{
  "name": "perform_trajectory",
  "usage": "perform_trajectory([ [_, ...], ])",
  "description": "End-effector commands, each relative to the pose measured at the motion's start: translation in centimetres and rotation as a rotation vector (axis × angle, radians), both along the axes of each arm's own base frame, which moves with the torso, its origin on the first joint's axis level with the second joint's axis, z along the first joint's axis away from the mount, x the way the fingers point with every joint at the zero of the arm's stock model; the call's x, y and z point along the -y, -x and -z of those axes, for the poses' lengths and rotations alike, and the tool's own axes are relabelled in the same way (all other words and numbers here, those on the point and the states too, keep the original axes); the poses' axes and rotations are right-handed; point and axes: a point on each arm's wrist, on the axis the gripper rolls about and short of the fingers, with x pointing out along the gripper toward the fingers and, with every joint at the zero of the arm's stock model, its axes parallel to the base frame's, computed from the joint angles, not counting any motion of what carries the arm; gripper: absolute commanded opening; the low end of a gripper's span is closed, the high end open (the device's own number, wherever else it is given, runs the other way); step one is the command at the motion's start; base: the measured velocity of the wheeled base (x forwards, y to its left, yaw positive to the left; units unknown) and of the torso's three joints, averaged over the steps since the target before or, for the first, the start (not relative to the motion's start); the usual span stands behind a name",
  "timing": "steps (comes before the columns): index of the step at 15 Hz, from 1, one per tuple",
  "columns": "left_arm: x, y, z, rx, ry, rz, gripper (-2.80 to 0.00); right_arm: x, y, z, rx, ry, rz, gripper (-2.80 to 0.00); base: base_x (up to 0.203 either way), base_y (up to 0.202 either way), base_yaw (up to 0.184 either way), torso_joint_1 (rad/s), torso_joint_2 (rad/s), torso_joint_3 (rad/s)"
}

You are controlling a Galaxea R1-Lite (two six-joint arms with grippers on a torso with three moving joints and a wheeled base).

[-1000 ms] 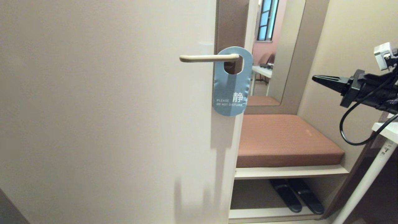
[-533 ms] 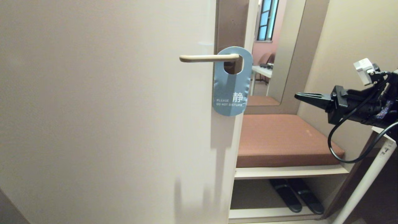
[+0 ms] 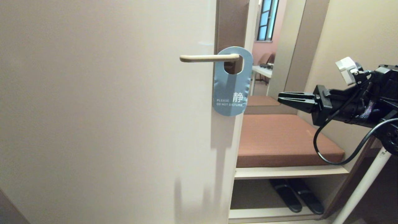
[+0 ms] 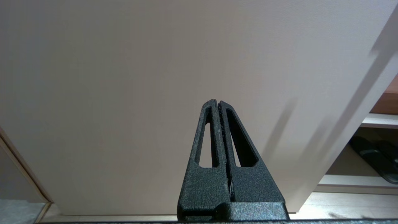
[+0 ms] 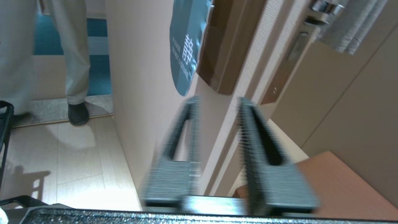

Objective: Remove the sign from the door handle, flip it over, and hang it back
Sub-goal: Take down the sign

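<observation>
Door (image 3: 105, 124): cream panel filling the left of the head view, edge-on in the right wrist view.
Door handle (image 3: 206, 58): cream lever, horizontal, on a brown plate (image 3: 230, 21).
Sign (image 3: 232, 82): hangs by its hole on the door handle, blue "PLEASE DO NOT DISTURB" face outward, flat to the door edge. Right wrist view shows the sign (image 5: 187, 43) obliquely.
Bench cushion (image 3: 279, 140): brown, right of the door; dark slippers (image 3: 295, 194) on the shelf below.
Right gripper (image 3: 279, 98): level, tips pointing at the sign's lower part, near it but apart. Right wrist view shows the right gripper (image 5: 217, 102) with jaws parted a moderate gap, nothing between them.
Left gripper (image 4: 218, 104): seen in the left wrist view only, low before the door, fingers pressed together, empty.
Person's trouser legs (image 5: 73, 46) and shoe: right wrist view only.
Change: one second earlier the right gripper sat farther right and higher, jaws together; it has since advanced toward the sign. Sign unmoved.
</observation>
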Motion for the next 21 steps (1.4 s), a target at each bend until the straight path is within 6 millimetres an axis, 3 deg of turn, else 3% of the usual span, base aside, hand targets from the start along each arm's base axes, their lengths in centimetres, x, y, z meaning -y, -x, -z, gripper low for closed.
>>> perform_trajectory([
  [1, 0.0, 0.0, 0.0, 0.000, 0.000, 0.000, -2.80, -0.2, -0.5, 0.0, 0.007, 0.001, -0.012, 0.00, 0.000, 0.000, 0.000, 0.000, 0.00, 0.000],
  [7, 0.0, 0.0, 0.0, -0.001, 0.000, 0.000, -2.80, -0.7, -1.8, 0.3, 0.009, 0.000, -0.025, 0.00, 0.000, 0.000, 0.000, 0.000, 0.00, 0.000],
  [21, 0.0, 0.0, 0.0, -0.001, 0.001, 0.000, -2.80, -4.2, -4.7, 1.0, -0.008, -0.015, -0.120, 0.00, 0.000, 0.000, 0.000, 0.000, 0.00, 0.000],
])
